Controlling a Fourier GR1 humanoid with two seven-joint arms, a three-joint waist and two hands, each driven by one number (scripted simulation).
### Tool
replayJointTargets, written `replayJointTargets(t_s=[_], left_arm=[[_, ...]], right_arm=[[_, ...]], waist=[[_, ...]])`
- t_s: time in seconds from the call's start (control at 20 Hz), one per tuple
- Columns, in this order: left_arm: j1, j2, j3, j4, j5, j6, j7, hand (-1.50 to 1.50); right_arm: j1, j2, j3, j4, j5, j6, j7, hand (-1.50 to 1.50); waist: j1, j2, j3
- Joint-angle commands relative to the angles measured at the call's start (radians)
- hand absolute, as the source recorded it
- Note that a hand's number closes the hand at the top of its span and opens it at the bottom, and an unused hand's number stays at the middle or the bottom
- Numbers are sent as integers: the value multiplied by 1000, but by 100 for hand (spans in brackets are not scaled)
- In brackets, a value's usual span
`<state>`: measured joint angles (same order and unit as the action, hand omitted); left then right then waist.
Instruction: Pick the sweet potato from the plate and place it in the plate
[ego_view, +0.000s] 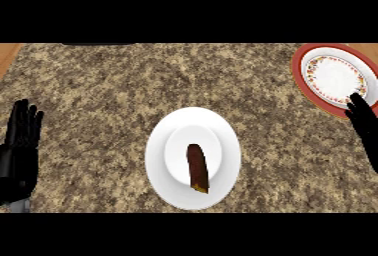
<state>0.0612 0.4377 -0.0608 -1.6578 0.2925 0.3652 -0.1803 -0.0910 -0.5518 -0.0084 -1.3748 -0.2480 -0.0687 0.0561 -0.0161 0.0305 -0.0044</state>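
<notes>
The long dark-brown sweet potato (197, 168) lies lengthwise in the well of the plain white round plate (161, 165) at the middle of the speckled brown granite counter (111, 90), untouched by either hand. The right hand (363, 122) holds nothing, its black fingers straight, their tips overlapping the near rim of the red-rimmed, patterned white plate (334, 75) at the far right corner. The left hand (21, 142) rests open and empty at the left edge, fingers up, well apart from both plates.
</notes>
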Motion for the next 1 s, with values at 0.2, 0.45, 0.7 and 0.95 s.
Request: replayJointTargets(t_s=[0.2, 0.45, 0.7, 0.95], left_arm=[[0, -51, -170, 175, 19, -86, 222, 0], [-63, -119, -245, 220, 45, -120, 335, 0], [-100, -124, -195, 266, 64, -154, 345, 0], [-78, -194, -221, 246, 5, -119, 363, 0]], right_arm=[[-273, 155, 45, -112, -94, 43, -50, 150], [-263, 202, 88, 1, 210, -274, -78, -150], [-103, 347, 87, -31, 134, -242, -347, -150], [-101, 230, 131, -189, 209, -159, -137, -150]], waist=[[28, -16, 5], [17, -21, 5], [12, -29, 5], [12, -32, 4]])
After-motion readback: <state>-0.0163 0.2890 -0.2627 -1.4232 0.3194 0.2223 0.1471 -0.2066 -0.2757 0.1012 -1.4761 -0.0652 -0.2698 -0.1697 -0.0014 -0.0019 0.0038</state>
